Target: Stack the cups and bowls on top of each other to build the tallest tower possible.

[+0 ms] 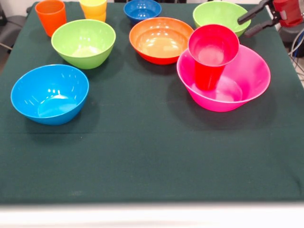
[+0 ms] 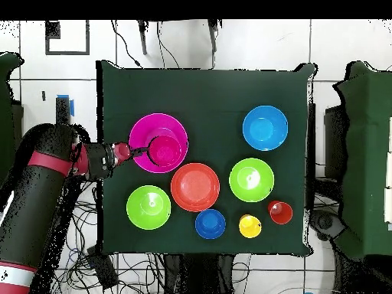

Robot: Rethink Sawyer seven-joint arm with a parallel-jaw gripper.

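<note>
- Glossy red plastic tumbler [image 1: 212,54] stands upright inside big pink plastic bowl [image 1: 247,83].
- Gripper [image 1: 248,24] beside the rim, spread wide, empty.
- Next piece: centre it before release.

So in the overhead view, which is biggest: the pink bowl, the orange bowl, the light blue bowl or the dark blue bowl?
Largest to smallest, as seen from above:
1. pink bowl
2. orange bowl
3. light blue bowl, only slightly smaller than the orange one, so that order is unsure
4. dark blue bowl, clearly the smallest
</note>
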